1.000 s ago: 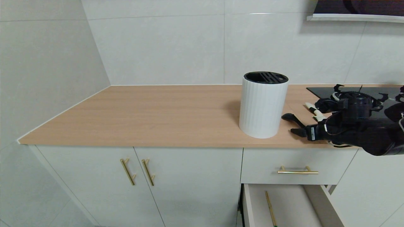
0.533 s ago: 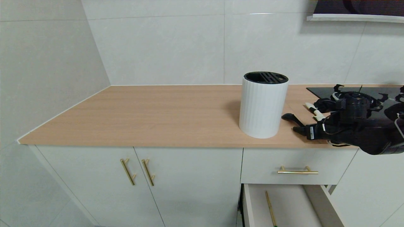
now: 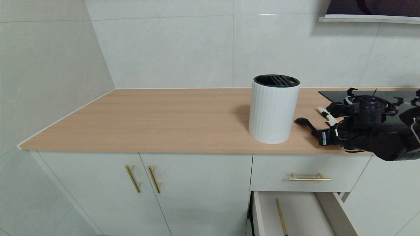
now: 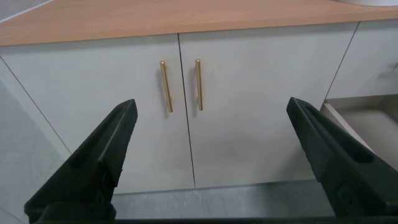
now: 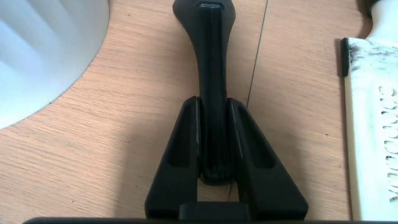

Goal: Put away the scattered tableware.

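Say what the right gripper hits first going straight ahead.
Probably nothing close: the right gripper, shut on the black handle, points along bare counter just beside the white holder; the handle tip might graze it.

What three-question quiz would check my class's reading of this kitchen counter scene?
1. True or false: the right gripper is shut on the black ribbed plastic handle.
2. Which gripper is open? A: left gripper. B: right gripper.
3. Fill in: the white ribbed cylindrical holder stands on the wooden ____.
Key: 1 true; 2 A; 3 countertop.
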Robot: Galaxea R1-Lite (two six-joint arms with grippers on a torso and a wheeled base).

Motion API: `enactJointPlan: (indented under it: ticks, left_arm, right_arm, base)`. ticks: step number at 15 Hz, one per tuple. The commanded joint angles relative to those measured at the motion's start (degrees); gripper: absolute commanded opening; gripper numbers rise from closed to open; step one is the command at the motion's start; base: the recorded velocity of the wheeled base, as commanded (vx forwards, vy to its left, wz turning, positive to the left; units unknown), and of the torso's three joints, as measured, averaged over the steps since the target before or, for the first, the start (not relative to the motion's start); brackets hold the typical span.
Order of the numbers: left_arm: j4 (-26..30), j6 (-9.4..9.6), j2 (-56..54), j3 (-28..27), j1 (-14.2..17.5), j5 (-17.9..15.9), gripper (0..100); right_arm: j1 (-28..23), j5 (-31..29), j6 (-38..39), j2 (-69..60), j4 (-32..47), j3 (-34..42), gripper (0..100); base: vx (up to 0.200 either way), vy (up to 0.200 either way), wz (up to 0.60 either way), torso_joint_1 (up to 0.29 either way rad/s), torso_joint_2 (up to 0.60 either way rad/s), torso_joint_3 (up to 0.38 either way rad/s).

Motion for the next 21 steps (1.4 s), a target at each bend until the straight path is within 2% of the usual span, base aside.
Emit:
enactJointPlan:
  ticks: [1, 2, 4, 5, 7, 11, 14, 21]
  left_arm:
    - [0.0, 0.01, 0.0, 0.0, 0.0, 0.0, 100]
    - [0.0, 0.01, 0.0, 0.0, 0.0, 0.0, 100]
    - [0.1, 0.01, 0.0, 0.0, 0.0, 0.0, 100]
    - [0.1, 0.01, 0.0, 0.0, 0.0, 0.0, 100]
    - [0.0, 0.01, 0.0, 0.0, 0.0, 0.0, 100]
    - [0.1, 0.01, 0.0, 0.0, 0.0, 0.0, 100]
    - [0.0, -0.08, 0.0, 0.0, 0.0, 0.0, 100]
    - [0.0, -0.08, 0.0, 0.0, 0.0, 0.0, 100]
  right_arm:
    - [0.1, 0.0, 0.2, -2.0, 1.2, 0.1, 0]
    - [0.1, 0.0, 0.3, -2.9, 2.4, 0.0, 0]
    - [1.4, -0.8, 4.3, -11.9, 19.5, -3.4, 0]
    - [2.8, -1.3, 9.0, -16.7, 28.5, -5.5, 0]
    - [4.1, -1.5, 13.2, -24.2, 36.7, -4.4, 0]
    - [7.8, -2.6, 14.1, -39.9, 38.9, 7.6, 0]
    - [10.4, -3.7, 14.1, -46.7, 43.3, 13.1, 0]
    - [11.1, -3.4, 10.3, -48.0, 43.2, 16.7, 0]
  base:
    - [0.0, 0.0, 0.0, 0.0, 0.0, 0.0]
    - [0.0, 0.0, 0.0, 0.0, 0.0, 0.0]
    - [0.0, 0.0, 0.0, 0.0, 0.0, 0.0]
    - [0.0, 0.0, 0.0, 0.0, 0.0, 0.0]
    - [0.0, 0.0, 0.0, 0.0, 0.0, 0.0]
    - [0.0, 0.0, 0.0, 0.0, 0.0, 0.0]
    - [0.0, 0.0, 0.0, 0.0, 0.0, 0.0]
    - [0.0, 0.0, 0.0, 0.0, 0.0, 0.0]
